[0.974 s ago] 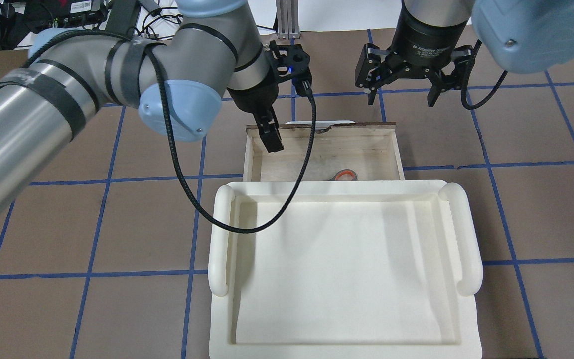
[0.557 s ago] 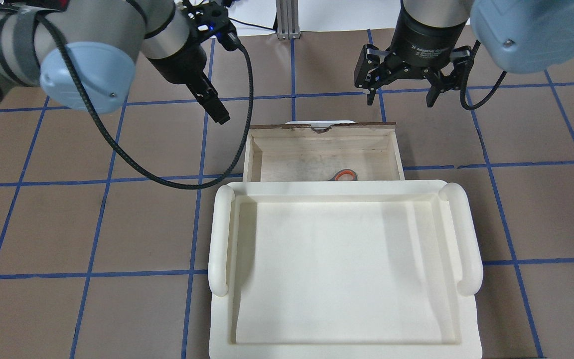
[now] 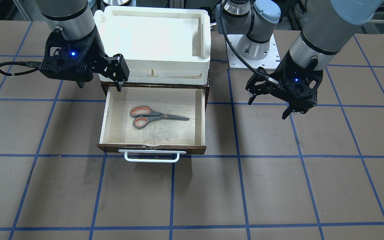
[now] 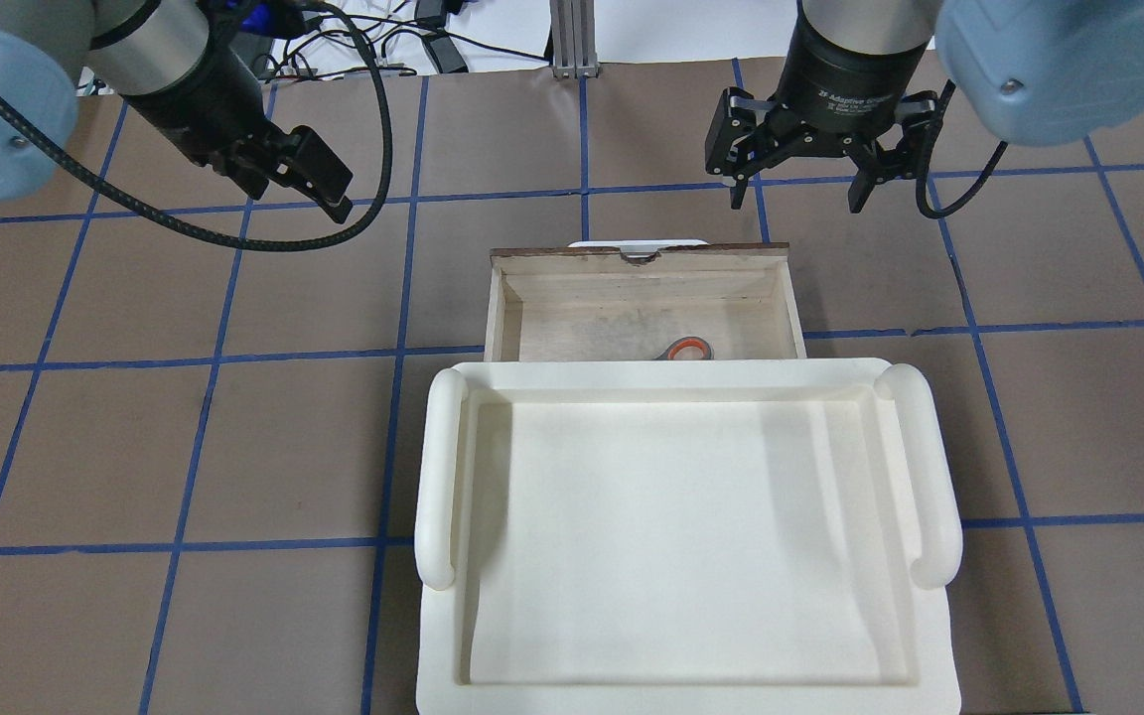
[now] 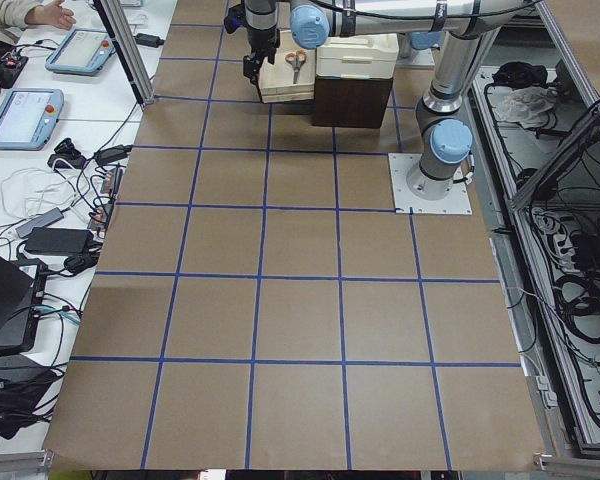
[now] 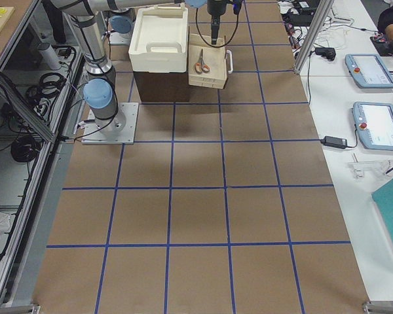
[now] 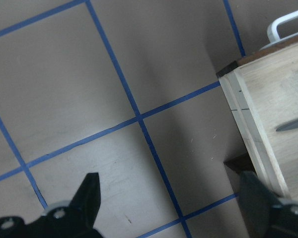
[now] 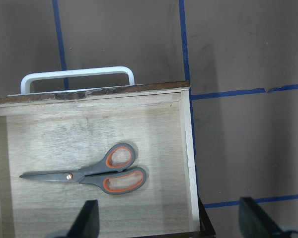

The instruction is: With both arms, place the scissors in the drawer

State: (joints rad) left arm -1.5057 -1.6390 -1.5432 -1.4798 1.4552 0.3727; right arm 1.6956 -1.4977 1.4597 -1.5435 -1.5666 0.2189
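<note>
The scissors (image 3: 155,117) lie flat in the open drawer (image 3: 122,133), blades toward the robot's left. In the overhead view only one orange-lined loop of the scissors (image 4: 686,350) shows in the drawer (image 4: 632,298); the right wrist view shows the whole scissors (image 8: 89,173) and the white handle (image 8: 74,74). My left gripper (image 4: 296,194) is open and empty, above the table well left of the drawer; it also shows in the front view (image 3: 268,107). My right gripper (image 4: 795,204) is open and empty, hovering above the drawer's right side.
A white plastic tray (image 4: 438,477) sits on top of the cabinet that holds the drawer, and hides the drawer's rear part from above. The brown table has a blue taped grid (image 4: 403,298). The left arm's black cable (image 4: 234,233) hangs left of the drawer.
My left gripper has moved from over the drawer's left side out to the left and away over the table. The right gripper and the scissors have not moved.
</note>
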